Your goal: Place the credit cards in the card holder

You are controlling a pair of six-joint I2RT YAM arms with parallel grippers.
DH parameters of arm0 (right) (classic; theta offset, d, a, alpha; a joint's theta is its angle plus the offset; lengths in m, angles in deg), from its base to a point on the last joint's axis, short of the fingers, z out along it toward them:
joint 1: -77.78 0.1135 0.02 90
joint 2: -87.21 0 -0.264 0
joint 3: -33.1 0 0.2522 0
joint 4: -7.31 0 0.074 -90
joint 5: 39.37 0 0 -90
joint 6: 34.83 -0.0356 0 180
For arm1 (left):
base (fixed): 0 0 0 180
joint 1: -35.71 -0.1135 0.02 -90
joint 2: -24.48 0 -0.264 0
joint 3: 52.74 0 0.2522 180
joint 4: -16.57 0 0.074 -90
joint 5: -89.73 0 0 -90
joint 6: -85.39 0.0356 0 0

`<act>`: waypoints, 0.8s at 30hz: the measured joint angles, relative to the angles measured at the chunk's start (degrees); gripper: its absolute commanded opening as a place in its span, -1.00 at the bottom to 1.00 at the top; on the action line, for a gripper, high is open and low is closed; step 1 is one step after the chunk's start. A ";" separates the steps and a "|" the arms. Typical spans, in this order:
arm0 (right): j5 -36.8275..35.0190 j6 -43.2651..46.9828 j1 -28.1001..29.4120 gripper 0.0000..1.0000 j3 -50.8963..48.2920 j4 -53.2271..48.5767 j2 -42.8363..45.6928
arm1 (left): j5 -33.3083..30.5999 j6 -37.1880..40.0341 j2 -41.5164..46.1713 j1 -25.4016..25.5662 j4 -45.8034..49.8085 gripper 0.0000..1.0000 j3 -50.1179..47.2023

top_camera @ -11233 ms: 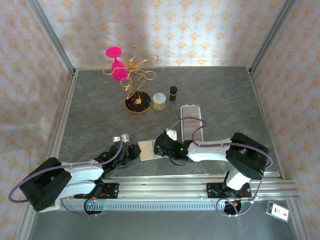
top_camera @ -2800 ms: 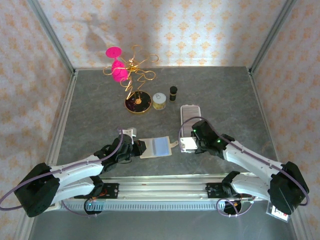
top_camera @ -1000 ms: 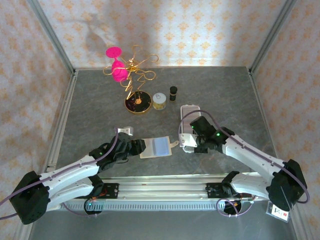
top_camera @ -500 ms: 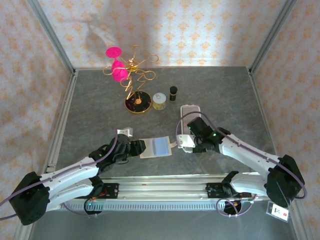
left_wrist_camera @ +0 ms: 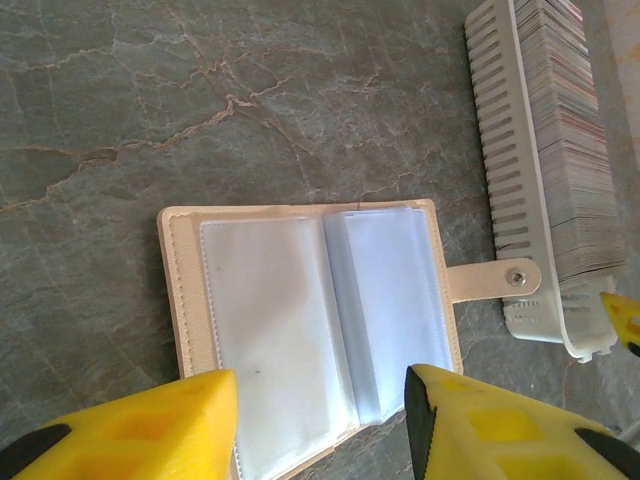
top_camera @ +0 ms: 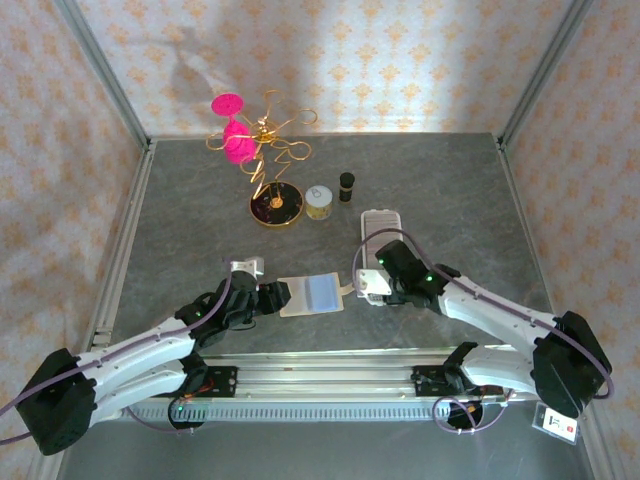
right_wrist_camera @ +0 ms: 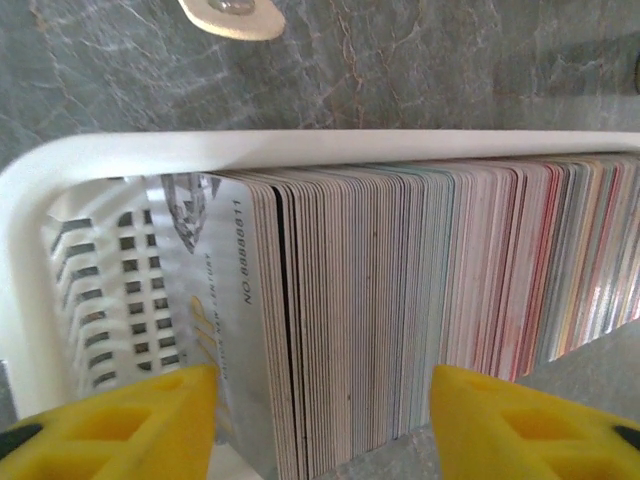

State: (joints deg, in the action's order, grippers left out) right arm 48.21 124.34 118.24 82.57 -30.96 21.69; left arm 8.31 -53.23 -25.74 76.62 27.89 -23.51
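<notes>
The cream card holder (top_camera: 296, 298) lies open on the table, its clear sleeves (left_wrist_camera: 265, 320) up. A pale blue stack of empty sleeves sits on the right side, and the snap tab (left_wrist_camera: 495, 280) points toward the white ribbed tray (left_wrist_camera: 500, 180). My left gripper (left_wrist_camera: 320, 425) is open, poised over the holder's left edge. Many credit cards (right_wrist_camera: 400, 320) stand on edge in that tray (right_wrist_camera: 300, 150), a silvery one (right_wrist_camera: 200, 300) at the front. My right gripper (right_wrist_camera: 320, 425) is open, its fingers astride the front of the stack at the tray's near end (top_camera: 375, 284).
A gold wire stand with pink discs (top_camera: 262, 150) on a round base (top_camera: 276, 206), a small jar (top_camera: 319, 202) and a dark bottle (top_camera: 346, 186) stand at the back. Metal rails (top_camera: 330, 375) run along the near edge, and patterned walls close in the sides.
My right gripper has opened and shifted well to the right, over the tray's near end. The left gripper has risen and opened, and the card holder has barely moved.
</notes>
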 measured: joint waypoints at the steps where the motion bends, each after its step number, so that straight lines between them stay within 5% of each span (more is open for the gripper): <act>1: -0.37 0.15 0.00 0.39 -0.28 0.59 0.02 | 0.00 -0.17 0.13 0.00 0.00 -0.03 -0.07; 12: -1.33 0.61 0.55 0.41 -0.90 5.90 -2.75 | 0.02 -0.85 0.24 0.00 -0.85 -0.04 -0.66; 24: -1.05 1.64 1.40 -0.41 -0.85 4.94 -4.11 | 0.20 -1.01 0.22 0.00 -1.99 -0.07 -1.73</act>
State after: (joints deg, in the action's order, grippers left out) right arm 47.16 125.97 119.64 81.71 -26.03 17.58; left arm 8.51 -54.24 -25.52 76.62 25.90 -25.24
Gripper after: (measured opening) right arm 0.349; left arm 0.469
